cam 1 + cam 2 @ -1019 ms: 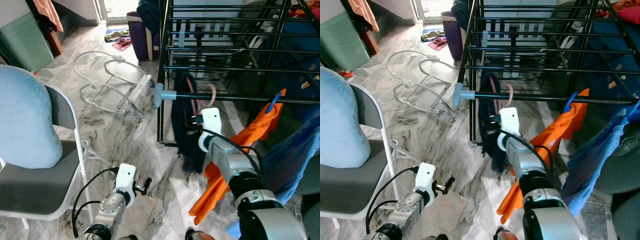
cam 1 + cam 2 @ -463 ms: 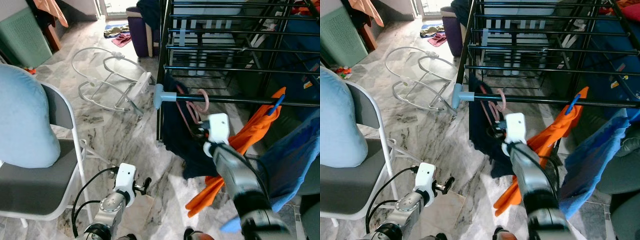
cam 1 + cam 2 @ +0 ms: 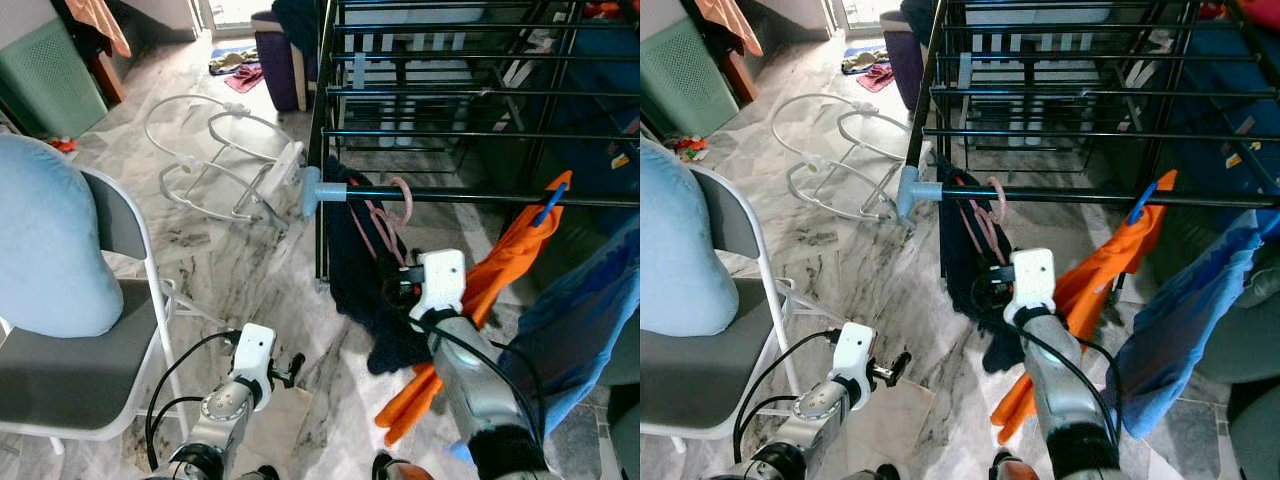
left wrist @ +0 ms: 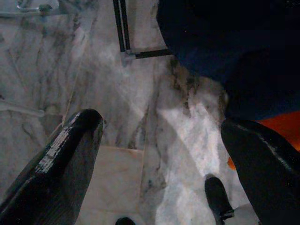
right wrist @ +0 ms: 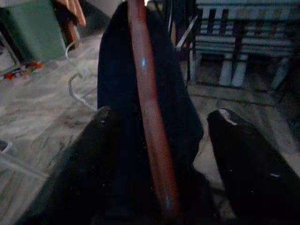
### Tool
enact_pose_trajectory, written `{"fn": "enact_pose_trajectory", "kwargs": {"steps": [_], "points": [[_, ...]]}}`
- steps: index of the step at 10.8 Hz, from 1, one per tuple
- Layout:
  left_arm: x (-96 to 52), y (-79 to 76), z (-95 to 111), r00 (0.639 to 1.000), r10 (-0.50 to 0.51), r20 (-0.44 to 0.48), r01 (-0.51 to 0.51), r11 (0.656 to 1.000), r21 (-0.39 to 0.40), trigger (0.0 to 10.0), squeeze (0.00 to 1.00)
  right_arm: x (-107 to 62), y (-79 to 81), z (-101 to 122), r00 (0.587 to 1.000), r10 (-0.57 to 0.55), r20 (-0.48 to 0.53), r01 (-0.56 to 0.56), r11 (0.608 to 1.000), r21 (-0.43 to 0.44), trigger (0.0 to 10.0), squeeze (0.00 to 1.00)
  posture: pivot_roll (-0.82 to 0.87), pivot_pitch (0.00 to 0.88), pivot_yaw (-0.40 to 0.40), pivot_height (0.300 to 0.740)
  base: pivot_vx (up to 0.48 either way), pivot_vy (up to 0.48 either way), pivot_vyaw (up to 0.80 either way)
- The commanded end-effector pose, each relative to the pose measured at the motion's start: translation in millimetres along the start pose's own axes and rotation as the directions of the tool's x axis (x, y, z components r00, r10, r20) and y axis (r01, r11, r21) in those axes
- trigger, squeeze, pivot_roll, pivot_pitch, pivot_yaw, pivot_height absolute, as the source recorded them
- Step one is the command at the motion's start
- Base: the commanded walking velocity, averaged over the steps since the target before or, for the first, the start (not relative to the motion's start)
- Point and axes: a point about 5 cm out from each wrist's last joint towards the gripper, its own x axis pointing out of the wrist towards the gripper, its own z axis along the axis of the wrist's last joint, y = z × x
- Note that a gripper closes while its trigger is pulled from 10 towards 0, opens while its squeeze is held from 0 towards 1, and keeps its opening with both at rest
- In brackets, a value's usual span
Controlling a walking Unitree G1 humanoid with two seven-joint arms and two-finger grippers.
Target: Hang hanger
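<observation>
Step in hand: letting go of the pink hanger (image 3: pixel 385 215), hook already over the front rail (image 3: pixel 470 196) of the black drying rack (image 3: pixel 1060 95), dark garment (image 3: pixel 365 270) draped on it and hanging toward the floor
Right gripper (image 5: pixel 161 140): spread wide, fingers either side of the hanger's pink bar, clamping nothing; sits just below the rail, close against the garment
Left gripper (image 4: pixel 159 140): spread apart, empty, well above the floor beside the chair, idle
Doing it well: draw straight back toward the body, fingers kept apart, clear of cloth and bar so as not to drag the hook off the rail; check the hook seats fully near the blue end cap (image 3: pixel 312 189)
Risk: finger snagging the fabric; orange garment (image 3: pixel 500 270) just beside, easily brushed
Surface: grey-veined marble floor (image 3: pixel 240 250), glossy
Room: folding chair (image 3: pixel 110 390) with pale blue cushion (image 3: pixel 50 240) on the left; white wire frame (image 3: pixel 215 160) lying on the floor beyond; blue cloth (image 3: pixel 580 320) hanging at far right; clothes heaped in the background
</observation>
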Motion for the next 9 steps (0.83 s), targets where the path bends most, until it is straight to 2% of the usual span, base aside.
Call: {"fn": "enact_pose_trajectory", "kwargs": {"steps": [1,3,5,9], "points": [[-1.0,3.0,-3,1.000,0.014,-0.023,-0.013,1.000,0.009,10.0,0.00,-3.0,4.1,0,1.000,0.007,0.009,-0.007,1.000,-0.008,10.0,1.00,-0.20,0.145,0.081,0.740,0.000,0.000,0.00],[-1.2,4.0,-5,0.998,0.047,-0.035,-0.047,0.999,0.018,10.0,0.00,-18.0,-5.4,-8,0.997,-0.065,0.033,0.067,0.996,-0.059,10.0,1.00,-0.20,0.141,0.077,0.740,0.000,0.000,0.00],[-1.0,5.2,-5,0.997,0.070,-0.041,-0.068,0.997,0.032,10.0,0.00,-24.9,-13.0,-5,0.992,-0.092,0.081,0.095,0.995,-0.042,10.0,1.00,-0.20,0.136,0.077,0.740,0.000,0.000,0.00],[1.5,4.9,-1,0.993,0.108,-0.050,-0.106,0.994,0.038,10.0,0.00,-28.8,-3.3,0,0.993,0.019,0.120,-0.016,1.000,-0.025,10.0,1.00,-0.21,0.121,0.075,0.740,0.000,0.000,0.00]]}}
